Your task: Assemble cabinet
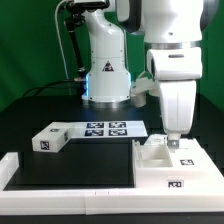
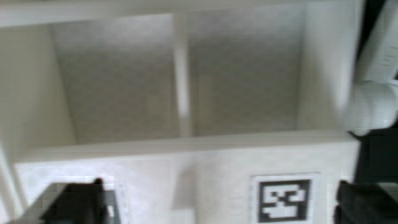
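Even bright light, soft shadows, blurry close-up wrist view

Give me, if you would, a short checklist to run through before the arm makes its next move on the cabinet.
1. Hand open: ok. The dark fingers stand wide apart in the wrist view.
2. Hand over the cabinet: ok. It hangs just above the open top.
3. Tagged wall between the fingers: ok in the wrist view.
4. Fingers touching that wall: cannot tell.
5. Loose block out of the way: ok. It lies on the exterior view's left, apart from the cabinet.
6. Marker board uncovered: ok.
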Controlling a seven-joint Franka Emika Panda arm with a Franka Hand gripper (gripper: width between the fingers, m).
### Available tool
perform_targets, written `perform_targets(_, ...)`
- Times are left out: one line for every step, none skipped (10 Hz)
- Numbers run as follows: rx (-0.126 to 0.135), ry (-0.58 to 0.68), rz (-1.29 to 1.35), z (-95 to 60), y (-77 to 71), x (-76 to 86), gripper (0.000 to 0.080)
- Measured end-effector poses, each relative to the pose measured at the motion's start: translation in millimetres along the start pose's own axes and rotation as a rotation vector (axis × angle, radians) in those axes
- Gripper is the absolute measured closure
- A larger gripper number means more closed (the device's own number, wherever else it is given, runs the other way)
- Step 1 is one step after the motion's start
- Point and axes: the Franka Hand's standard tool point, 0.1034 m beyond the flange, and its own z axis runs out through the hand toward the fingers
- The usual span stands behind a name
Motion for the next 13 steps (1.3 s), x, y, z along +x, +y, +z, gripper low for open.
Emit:
perform_targets(-0.009,-0.007,0.05,-7.7,-15.6,-3.5,0.0056)
perform_targets(-0.024,-0.007,0.085,-11.1,-33.1,-6.6,0.0017)
perform_targets(-0.042,0.005,0.148,-7.9,-50.9,-8.2,0.0004)
perform_targets(-0.056,0.02,0.187,-2.3,-63.7,-10.9,0.0004)
perform_targets(-0.049,0.024,0.197,5.4,-73.7,-12.8,0.0002)
perform_targets(-0.043,0.022,0.188,8.2,-75.0,-12.9,0.0002)
perform_targets(-0.044,0.023,0.189,7.7,-74.5,-12.9,0.0002)
perform_targets(-0.043,0.023,0.188,8.2,-74.9,-12.9,0.0002)
perform_targets(-0.042,0.022,0.191,8.9,-74.8,-13.9,0.0002)
perform_targets(-0.038,0.019,0.219,12.0,-74.4,-20.5,0.0002)
perform_targets(-0.034,0.022,0.261,16.5,-86.2,-21.5,0.0002)
perform_targets(-0.041,0.033,0.261,20.4,-97.1,-19.8,0.0002)
perform_targets(-0.036,0.035,0.258,24.5,-105.3,-19.7,0.0002)
